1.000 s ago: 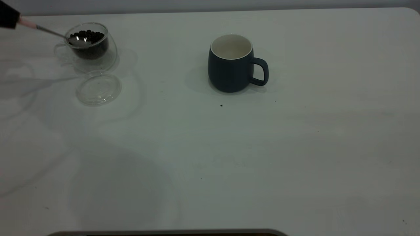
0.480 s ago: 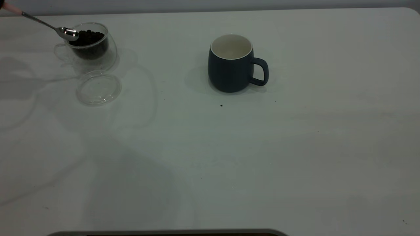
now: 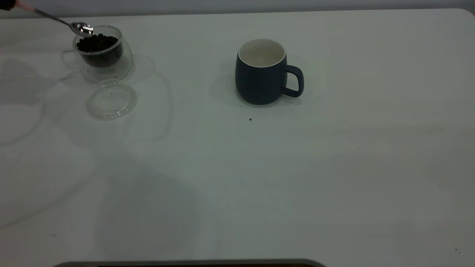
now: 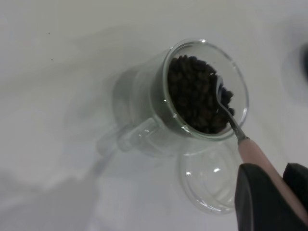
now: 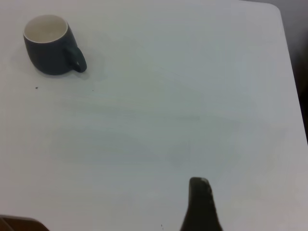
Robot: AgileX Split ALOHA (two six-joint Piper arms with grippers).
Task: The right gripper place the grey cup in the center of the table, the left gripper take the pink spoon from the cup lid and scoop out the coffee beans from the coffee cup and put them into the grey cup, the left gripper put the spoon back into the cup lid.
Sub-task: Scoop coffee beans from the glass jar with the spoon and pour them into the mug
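Observation:
The glass coffee cup (image 3: 98, 52) full of dark beans stands at the far left, with its clear lid (image 3: 111, 99) lying just in front of it. My left gripper (image 3: 5, 4) is at the top left corner, shut on the pink spoon's handle (image 4: 257, 156). The spoon's shiny bowl (image 3: 82, 27) hangs at the cup's far rim, just over the beans (image 4: 197, 94), and looks empty. The grey cup (image 3: 261, 72) stands upright and empty near the table's middle, handle to the right. My right gripper (image 5: 199, 204) is drawn back, far from the grey cup (image 5: 48, 43), holding nothing.
A few dark specks lie on the white table (image 3: 237, 178) in front of the grey cup, one speck (image 3: 250, 119) the clearest. The table's right edge (image 5: 293, 96) shows in the right wrist view.
The spoon's bowl came up out of the beans, swung to the cup's left rim, and now sits a little higher at the far rim. The cups and lid have not moved.

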